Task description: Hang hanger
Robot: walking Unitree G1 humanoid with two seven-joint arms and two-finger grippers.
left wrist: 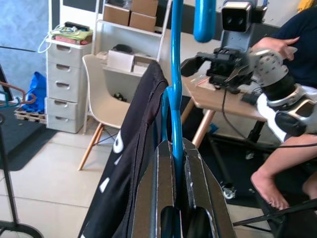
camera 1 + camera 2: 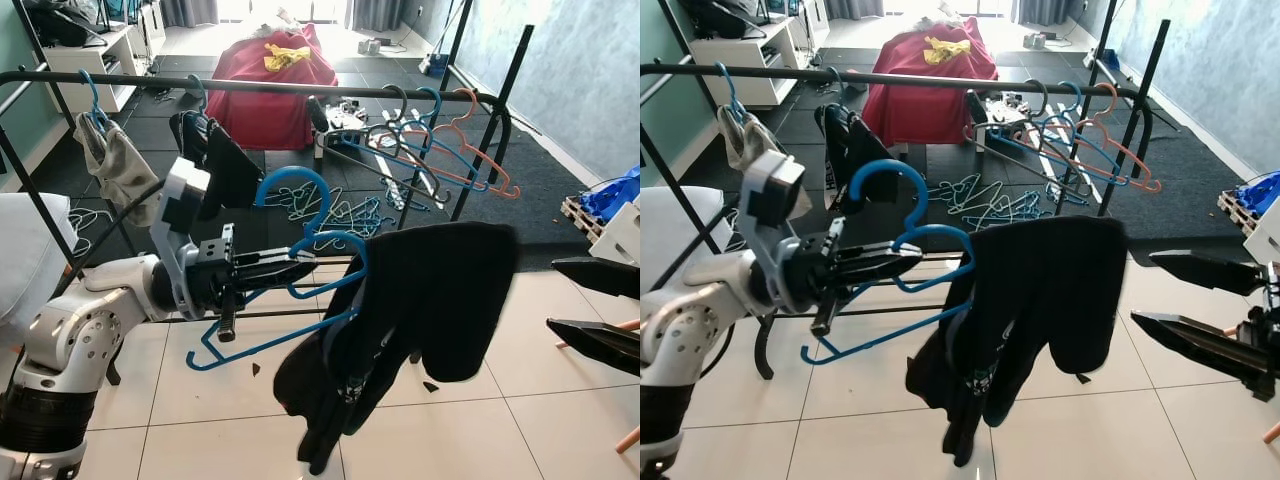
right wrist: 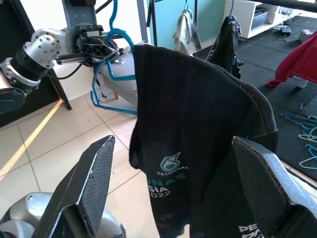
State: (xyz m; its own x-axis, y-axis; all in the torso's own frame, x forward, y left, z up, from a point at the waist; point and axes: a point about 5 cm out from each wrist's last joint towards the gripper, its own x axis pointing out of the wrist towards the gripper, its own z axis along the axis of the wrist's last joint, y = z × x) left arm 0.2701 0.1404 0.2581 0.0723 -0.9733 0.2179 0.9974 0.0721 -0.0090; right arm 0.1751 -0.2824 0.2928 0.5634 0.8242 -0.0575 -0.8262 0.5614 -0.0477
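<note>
The hanger [image 2: 300, 290], blue and draped with a black shirt [image 2: 420, 320], is clamped in the left gripper [image 2: 262, 268] below the rail [image 2: 250, 85]; the right wrist view reads "PETRONAS" on the shirt between the right gripper [image 3: 173, 183]'s wide-spread fingers.

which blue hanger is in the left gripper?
The blue plastic hanger carrying the black T-shirt, clamped in the left gripper; the other blue hangers sit on the rail or floor.

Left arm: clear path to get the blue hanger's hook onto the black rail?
Probably yes. The left gripper holds the blue plastic hanger carrying the black shirt, below the black metal rail. The bare stretch above looks free, between the hanging black garment and empty hangers.
</note>
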